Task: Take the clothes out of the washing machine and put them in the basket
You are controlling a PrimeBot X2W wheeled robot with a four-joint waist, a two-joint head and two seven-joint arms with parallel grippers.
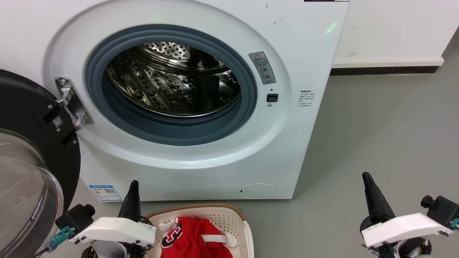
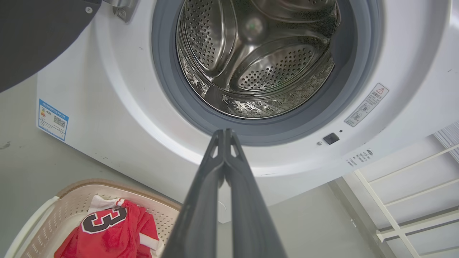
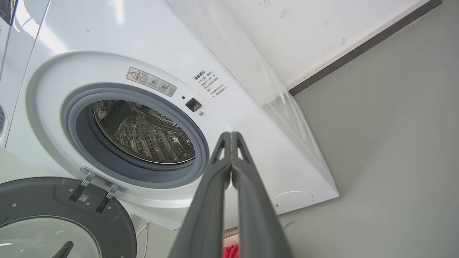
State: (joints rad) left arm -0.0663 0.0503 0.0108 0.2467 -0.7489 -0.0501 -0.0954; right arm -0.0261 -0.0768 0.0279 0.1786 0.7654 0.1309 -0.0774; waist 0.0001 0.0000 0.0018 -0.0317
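Clothes [image 1: 200, 240] lie in basket [image 1: 200, 207]; left pincer [image 1: 134, 185], right pincer [image 1: 366, 178] closed, facing washing machine [image 1: 304, 53].

1. A laundry corner in a bare utility-like room; home or lab cannot be told.
2. A white front-loading washer [image 1: 297, 53] stands on a grey floor [image 1: 376, 143], with its door [image 1: 25, 107] open.
3. Behind it is a plain white wall [image 1: 394, 28] with dark skirting [image 1: 383, 70].
4. A basket [image 1: 200, 208] holding a red jersey [image 1: 200, 240] sits on the floor at the washer's foot.
5. A white rack [image 2: 388, 215] stands beside the washer.
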